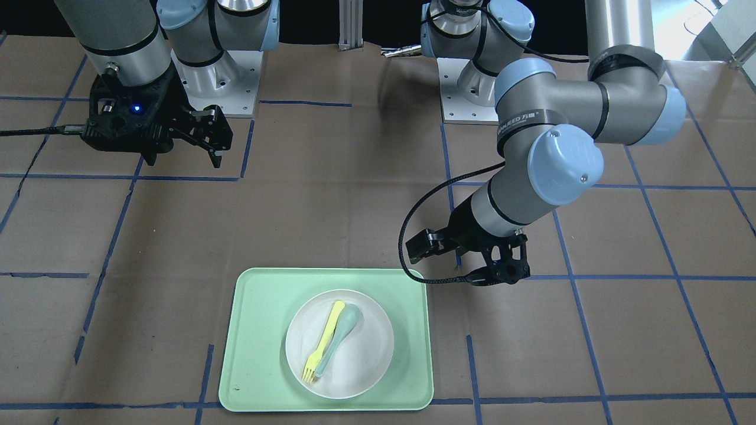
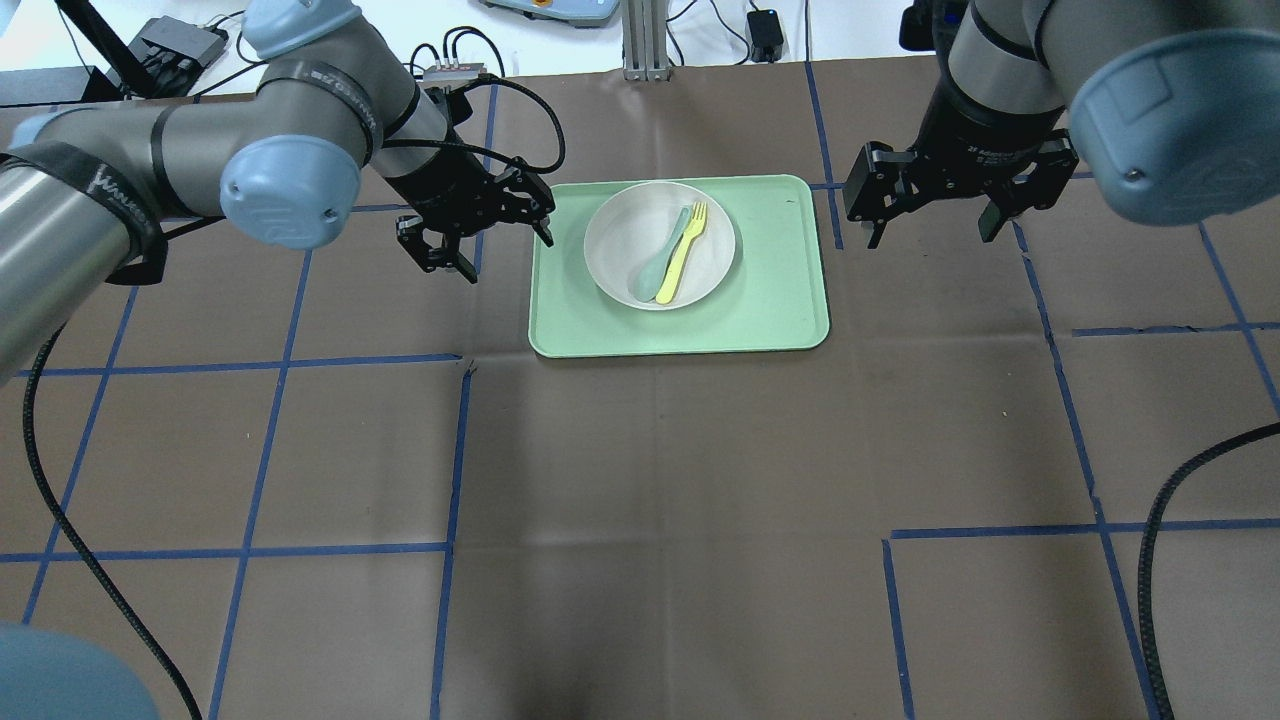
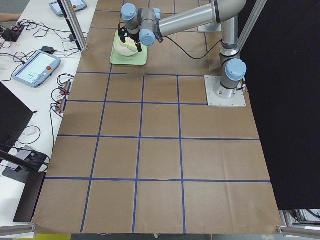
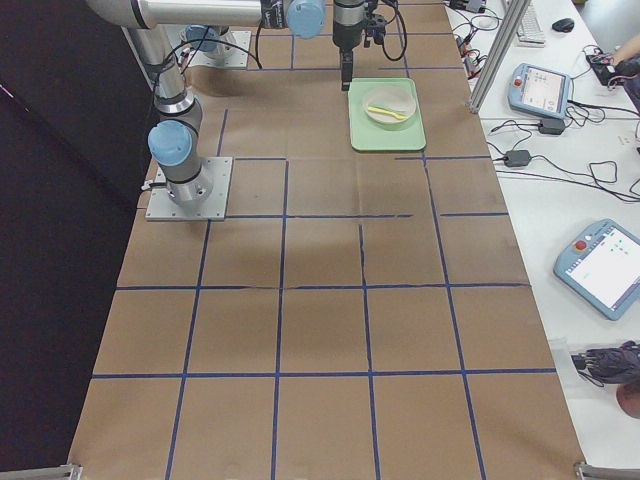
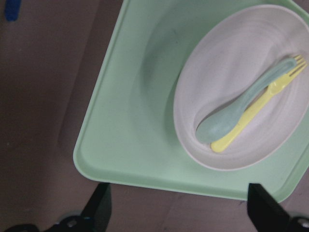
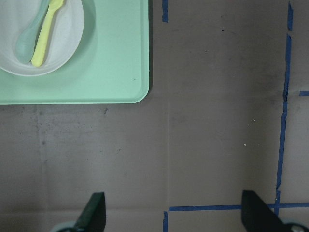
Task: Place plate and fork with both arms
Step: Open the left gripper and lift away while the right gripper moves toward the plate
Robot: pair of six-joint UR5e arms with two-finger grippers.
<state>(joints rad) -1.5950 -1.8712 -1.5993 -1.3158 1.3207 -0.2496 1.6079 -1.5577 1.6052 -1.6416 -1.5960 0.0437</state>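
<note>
Overhead view, upper centre: mint-green tray (image 2: 770, 300) flat on the brown table (image 2: 640, 480), which is gridded with blue tape (image 2: 258, 470). On the tray sits the plate (image 2: 622, 228), close to the tray's top edge in the frame and slightly left of its middle. Inside the plate lies the fork (image 2: 684, 252), tines toward the top of the frame, handle running down to the lower left. A grey-green spoon (image 2: 657, 268) also lies in the plate, along the fork's left side and touching it, bowl end at the lower left.

The left gripper (image 2: 508, 259) is just off the tray's left edge, near its upper corner. Its fingers are spread wide with nothing between them. One fingertip hangs by the tray's rim in the frame, but well above it, not touching. In the left wrist view the fingertips show at the bottom corners, with the tray and plate above them.

The right gripper (image 2: 931, 240) is to the right of the tray and apart from it, over bare table. Its fingers are spread wide and hold nothing. In the right wrist view there is only table and tape between the fingertips; the tray corner with the plate is at upper left.
</note>
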